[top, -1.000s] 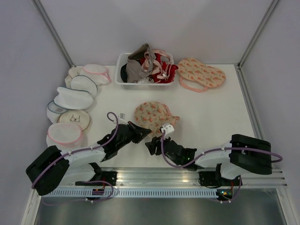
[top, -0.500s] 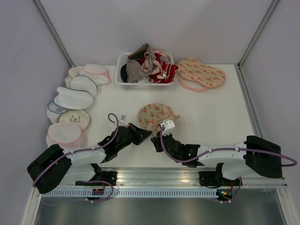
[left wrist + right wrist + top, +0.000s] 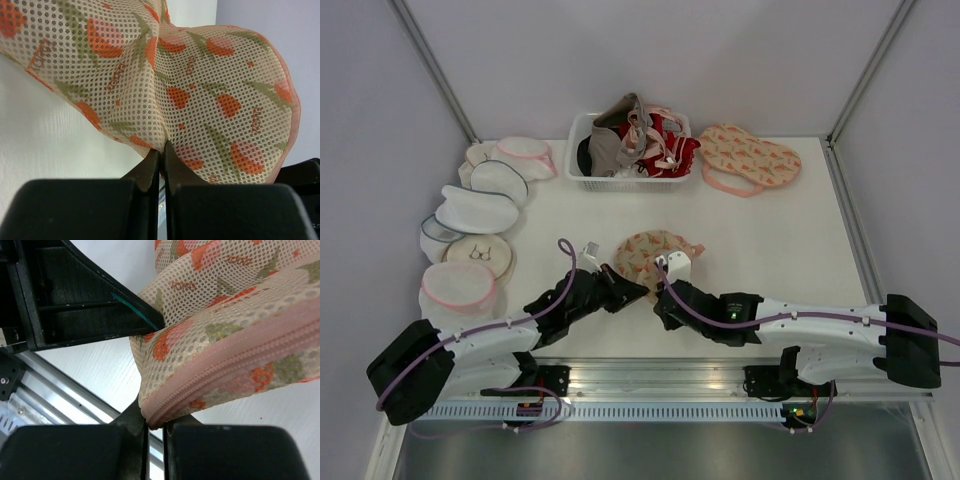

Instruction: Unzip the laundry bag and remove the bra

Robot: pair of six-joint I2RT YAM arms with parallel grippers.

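Laundry bag (image 3: 645,248) | left jaws pinched on mesh fold (image 3: 152,117) | right jaws clamped on pink zipper edge (image 3: 225,367)

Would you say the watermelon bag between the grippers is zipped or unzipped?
Zipped: the right wrist view shows the bag's pink zipper closed.

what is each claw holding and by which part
Both hold the laundry bag: the left claw pinches a fold of its mesh, the right claw pinches its pink zipped edge.
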